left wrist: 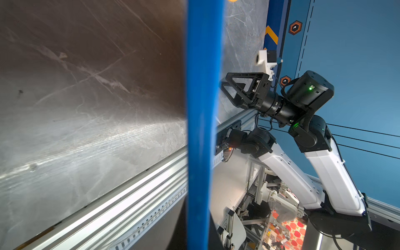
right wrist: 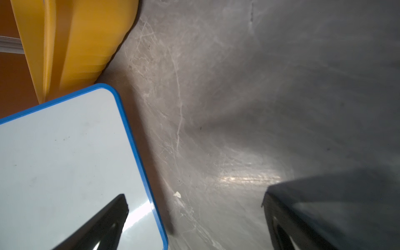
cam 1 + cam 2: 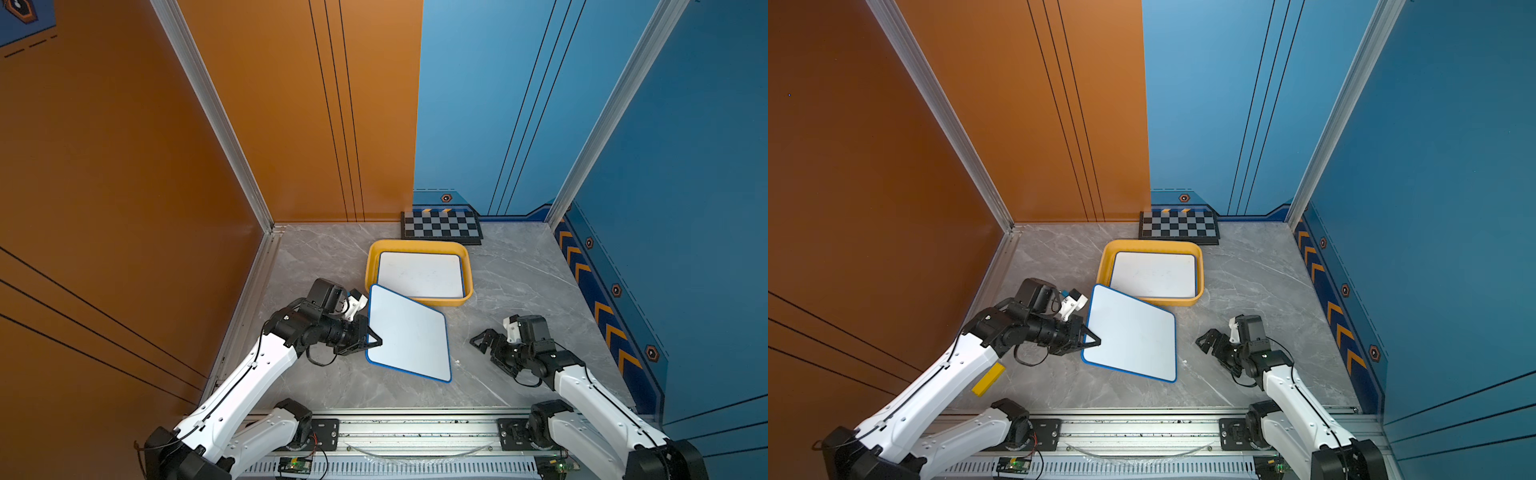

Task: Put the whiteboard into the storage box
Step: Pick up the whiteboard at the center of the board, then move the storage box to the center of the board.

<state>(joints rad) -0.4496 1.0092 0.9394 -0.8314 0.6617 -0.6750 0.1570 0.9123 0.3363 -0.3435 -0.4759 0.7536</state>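
Where marble tabletop meets orange-blue wall, left pincer pinching whiteboard, right pincer spread.

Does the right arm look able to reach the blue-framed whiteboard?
Likely yes: the right gripper is open near the blue-framed whiteboard, bare tabletop between; the left gripper holds the opposite edge.

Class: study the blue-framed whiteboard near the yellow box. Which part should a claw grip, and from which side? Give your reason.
Grip the blue-framed whiteboard by its thin rim, midway along the edge facing the left arm, coming in sideways, one jaw above, one below. It is flat, wide, thin, so only an edge fits; the left claw is shut there.
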